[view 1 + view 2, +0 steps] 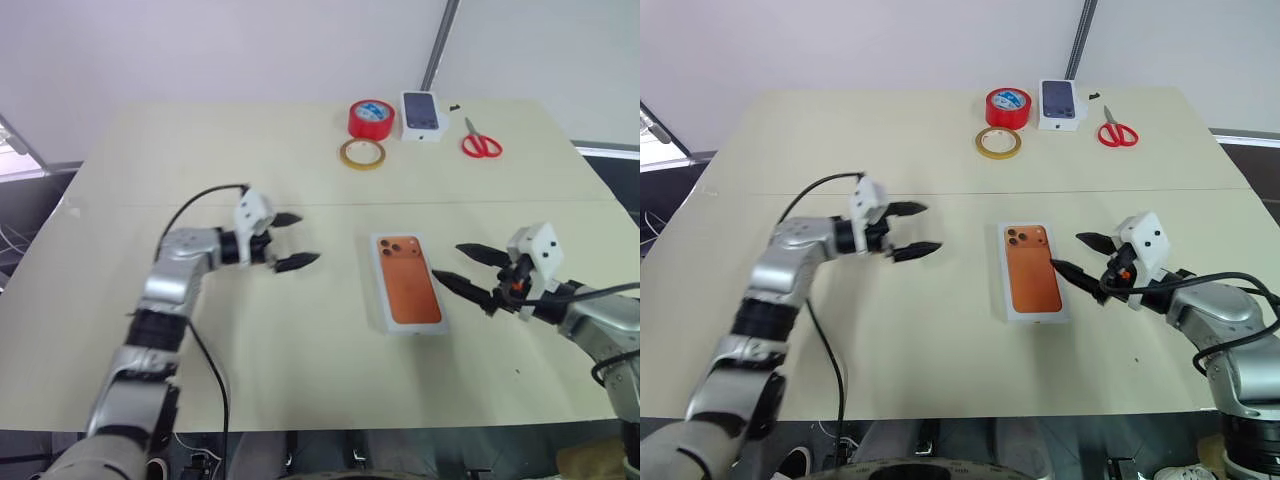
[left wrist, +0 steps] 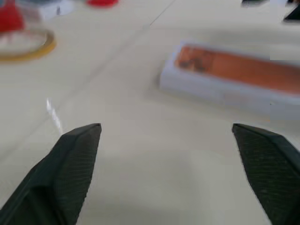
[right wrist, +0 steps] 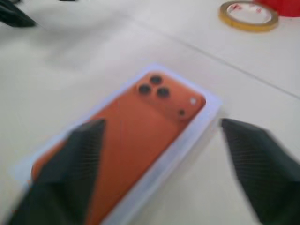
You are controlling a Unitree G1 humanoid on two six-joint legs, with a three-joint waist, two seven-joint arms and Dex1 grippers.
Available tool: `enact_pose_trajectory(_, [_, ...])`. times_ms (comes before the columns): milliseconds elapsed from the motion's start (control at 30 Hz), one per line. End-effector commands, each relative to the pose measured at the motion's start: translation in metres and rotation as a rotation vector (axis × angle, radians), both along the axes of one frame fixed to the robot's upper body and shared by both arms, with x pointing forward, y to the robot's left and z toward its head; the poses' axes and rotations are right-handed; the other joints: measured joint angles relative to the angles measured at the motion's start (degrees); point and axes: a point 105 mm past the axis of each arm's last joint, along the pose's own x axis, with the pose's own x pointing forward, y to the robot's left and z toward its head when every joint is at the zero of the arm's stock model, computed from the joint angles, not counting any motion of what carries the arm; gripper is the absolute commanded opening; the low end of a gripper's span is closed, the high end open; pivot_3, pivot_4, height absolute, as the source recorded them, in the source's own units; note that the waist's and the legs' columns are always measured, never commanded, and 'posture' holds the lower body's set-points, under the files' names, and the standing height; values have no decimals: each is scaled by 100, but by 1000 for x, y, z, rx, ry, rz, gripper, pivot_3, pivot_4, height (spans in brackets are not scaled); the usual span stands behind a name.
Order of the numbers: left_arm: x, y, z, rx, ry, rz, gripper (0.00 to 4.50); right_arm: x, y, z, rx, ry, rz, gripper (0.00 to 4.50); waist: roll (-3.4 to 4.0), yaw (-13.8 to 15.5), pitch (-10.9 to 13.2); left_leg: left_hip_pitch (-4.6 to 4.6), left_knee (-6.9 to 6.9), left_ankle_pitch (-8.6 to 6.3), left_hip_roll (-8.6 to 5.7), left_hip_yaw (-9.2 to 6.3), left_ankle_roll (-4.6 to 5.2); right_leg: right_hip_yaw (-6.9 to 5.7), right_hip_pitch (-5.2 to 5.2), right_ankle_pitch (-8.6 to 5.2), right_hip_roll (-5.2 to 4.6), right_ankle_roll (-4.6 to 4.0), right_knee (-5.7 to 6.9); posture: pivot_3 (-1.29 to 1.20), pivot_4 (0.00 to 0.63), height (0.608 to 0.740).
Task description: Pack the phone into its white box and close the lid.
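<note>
A white box (image 2: 220,96) lies closed in the middle of the table, its lid (image 1: 407,280) facing up with an orange phone picture on it. The phone itself is hidden. My left gripper (image 1: 305,240) hovers open well to the left of the box, pointing toward it, with nothing between its fingers. My right gripper (image 1: 448,261) stands open just right of the box, its tips close to the box's right edge but apart from it. The right wrist view looks over the lid (image 3: 140,126) between my open right gripper (image 3: 161,123).
At the back of the table stand a red tape roll (image 1: 371,118), a yellowish tape ring (image 1: 361,153), a small white box printed with a dark phone (image 1: 422,115) and red scissors (image 1: 481,143). A black cable trails from my left arm.
</note>
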Motion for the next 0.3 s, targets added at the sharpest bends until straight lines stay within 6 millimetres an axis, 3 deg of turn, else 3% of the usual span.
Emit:
enact_pose_trajectory(33, [-9, 32, 26, -1, -57, 43, 4500, -2, -16, 6, -78, -32, 14, 4407, -1, 0, 1, 0, 0, 0, 0, -1, 0, 0, 0, 0, 0, 0, -1, 0, 150, 740])
enact_pose_trajectory(167, [-28, 60, 24, 11, -45, 126, 4500, -1, -28, 3, -82, -3, 39, 4407, 7, 9, 2, -2, -2, -1, 0, 0, 1, -1, 3, 0, -6, -1, -13, 0, 150, 740])
enact_pose_trajectory(300, [-43, 81, 10, 71, -70, 220, 4500, 2, -35, -5, -117, 5, 45, 4407, 12, 4, 3, -4, -3, -3, -1, 2, 3, 0, 3, 0, -10, -1, -17, 0, 150, 740])
